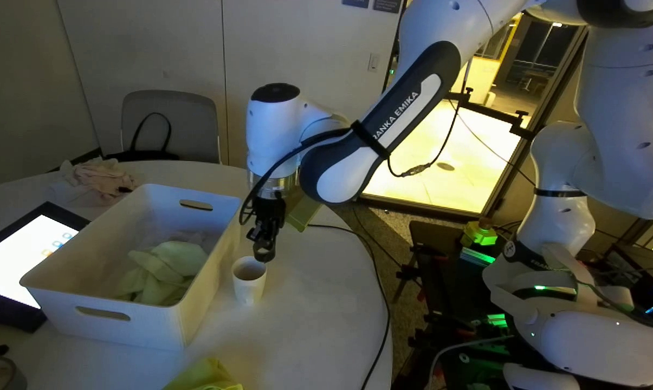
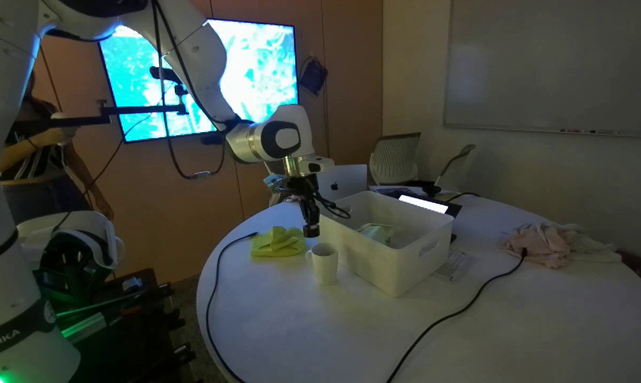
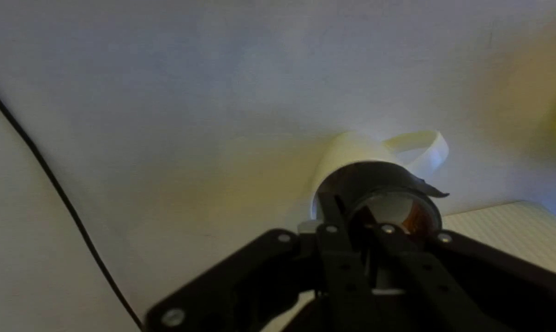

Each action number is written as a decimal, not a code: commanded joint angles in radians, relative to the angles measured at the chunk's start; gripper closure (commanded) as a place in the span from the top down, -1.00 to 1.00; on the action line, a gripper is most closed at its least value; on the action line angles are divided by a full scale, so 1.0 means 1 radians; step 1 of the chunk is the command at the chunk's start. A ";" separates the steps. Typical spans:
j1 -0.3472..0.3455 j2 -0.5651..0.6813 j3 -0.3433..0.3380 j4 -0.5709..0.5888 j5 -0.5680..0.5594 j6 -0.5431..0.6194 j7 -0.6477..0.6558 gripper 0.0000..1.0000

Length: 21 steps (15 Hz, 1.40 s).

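Note:
A white mug [image 1: 249, 292] stands upright on the round table, its handle turned toward the yellow cloth. My gripper [image 1: 264, 252] points down just above the mug's rim in both exterior views; whether it touches is not clear. In the wrist view the dark fingers come in from the bottom, close together, over the mug [image 3: 342, 148]. A dark round shape [image 3: 397, 210] with a shiny grey and brown face lies at the mug's mouth by the fingertips. It is most likely a separate thing, not liquid, and my fingers most likely hold it.
Close beside the mug stands a white bin [image 2: 384, 266] holding a pale green cloth [image 1: 166, 268]. A yellow cloth [image 2: 279, 242] lies near the table's edge. Pinkish cloths [image 2: 543, 244], a lit screen [image 1: 23, 260] and black cables [image 2: 453, 308] also occupy the table.

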 commanded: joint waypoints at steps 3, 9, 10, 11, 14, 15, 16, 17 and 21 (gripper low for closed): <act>-0.086 0.113 0.070 0.166 0.011 -0.077 -0.061 -0.95; -0.124 0.218 0.094 0.270 0.031 -0.114 -0.098 -0.95; -0.126 0.232 0.094 0.284 0.031 -0.118 -0.099 -0.95; -0.129 0.243 0.094 0.294 0.033 -0.121 -0.101 -0.95; -0.134 0.268 0.093 0.320 0.037 -0.128 -0.108 -0.95; -0.135 0.275 0.093 0.328 0.037 -0.130 -0.108 -0.95; -0.136 0.279 0.093 0.334 0.038 -0.132 -0.109 -0.95; -0.136 0.284 0.092 0.340 0.038 -0.133 -0.110 -0.95; -0.139 0.286 0.092 0.349 0.040 -0.136 -0.111 -0.20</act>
